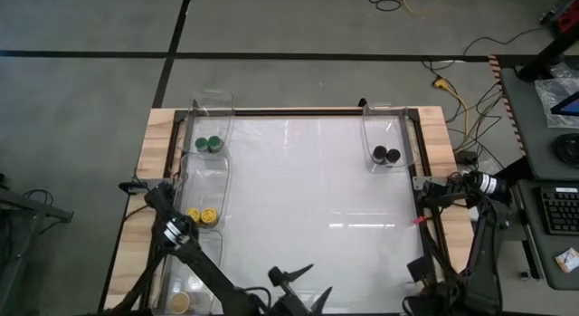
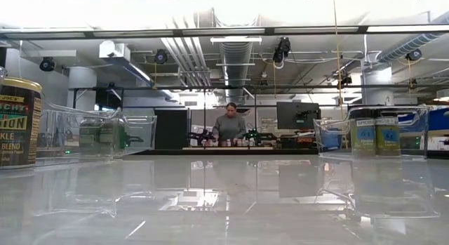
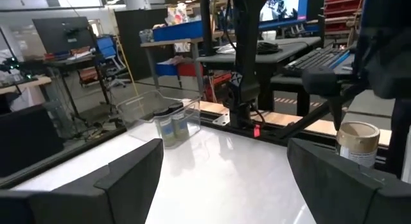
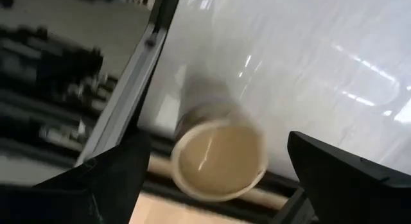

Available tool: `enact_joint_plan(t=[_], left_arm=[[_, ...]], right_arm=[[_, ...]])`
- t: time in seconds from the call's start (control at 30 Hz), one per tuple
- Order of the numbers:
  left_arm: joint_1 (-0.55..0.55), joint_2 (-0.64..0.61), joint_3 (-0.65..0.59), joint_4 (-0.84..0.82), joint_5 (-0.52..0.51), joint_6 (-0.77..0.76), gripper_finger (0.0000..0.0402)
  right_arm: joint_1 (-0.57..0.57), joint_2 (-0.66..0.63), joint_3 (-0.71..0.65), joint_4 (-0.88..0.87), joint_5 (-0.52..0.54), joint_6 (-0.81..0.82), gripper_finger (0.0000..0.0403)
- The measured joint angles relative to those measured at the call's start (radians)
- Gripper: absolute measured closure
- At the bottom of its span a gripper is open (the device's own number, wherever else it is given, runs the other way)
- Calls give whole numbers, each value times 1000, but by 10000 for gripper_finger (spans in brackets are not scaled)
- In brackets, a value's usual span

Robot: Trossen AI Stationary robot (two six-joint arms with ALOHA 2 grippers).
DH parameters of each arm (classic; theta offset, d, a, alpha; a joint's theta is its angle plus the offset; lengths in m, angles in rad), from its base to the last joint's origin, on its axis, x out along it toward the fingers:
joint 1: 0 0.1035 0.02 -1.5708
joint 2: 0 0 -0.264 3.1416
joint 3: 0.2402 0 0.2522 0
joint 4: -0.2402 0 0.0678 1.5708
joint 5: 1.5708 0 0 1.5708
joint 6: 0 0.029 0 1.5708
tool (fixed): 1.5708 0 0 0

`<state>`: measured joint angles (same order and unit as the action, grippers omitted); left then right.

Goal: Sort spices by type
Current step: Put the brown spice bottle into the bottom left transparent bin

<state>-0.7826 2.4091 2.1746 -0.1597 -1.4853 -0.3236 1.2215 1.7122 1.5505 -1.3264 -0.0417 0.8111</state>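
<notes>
Only our wrist views catch a tan-lidded jar (image 4: 218, 156) standing at the table's 4 o'clock edge, below our right gripper (image 4: 212, 179), fingers spread wide and empty. Left gripper (image 1: 298, 284) at 6 o'clock, wide open, empty. Bins: green-lidded jars (image 1: 209, 144) 10 o'clock, yellow-lidded jars (image 1: 202, 215) 9 o'clock, black-lidded jars (image 1: 386, 155) 2 o'clock.

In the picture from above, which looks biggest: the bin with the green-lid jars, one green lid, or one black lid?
1. The clear bin looks much the biggest.
2. A green lid and a black lid look about alike, so I would not rank them.
</notes>
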Motion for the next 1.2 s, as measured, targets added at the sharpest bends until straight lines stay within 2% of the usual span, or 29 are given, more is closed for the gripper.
enact_joint_plan(t=[0.23, 0.57, 0.8, 1.03, 1.1, 1.2], left_arm=[[5, 39, 111, -84, -8, -5, 86], [9, 43, 108, -136, -21, -56, 86], [13, 43, 107, -201, -24, -97, 86], [16, 43, 107, -299, -44, -142, 86], [21, 43, 107, -303, -53, -142, 86], [33, 43, 109, -308, -55, -136, 86]], right_arm=[[5, 2, -67, 4, -50, -40, 44], [1, 0, -110, 42, -51, -83, 48], [2, 1, -115, 94, -35, -198, 92], [2, 1, -129, 79, -64, -146, 140], [2, 1, -130, 73, -68, -124, 138], [0, 1, -131, 72, -69, -120, 110]])
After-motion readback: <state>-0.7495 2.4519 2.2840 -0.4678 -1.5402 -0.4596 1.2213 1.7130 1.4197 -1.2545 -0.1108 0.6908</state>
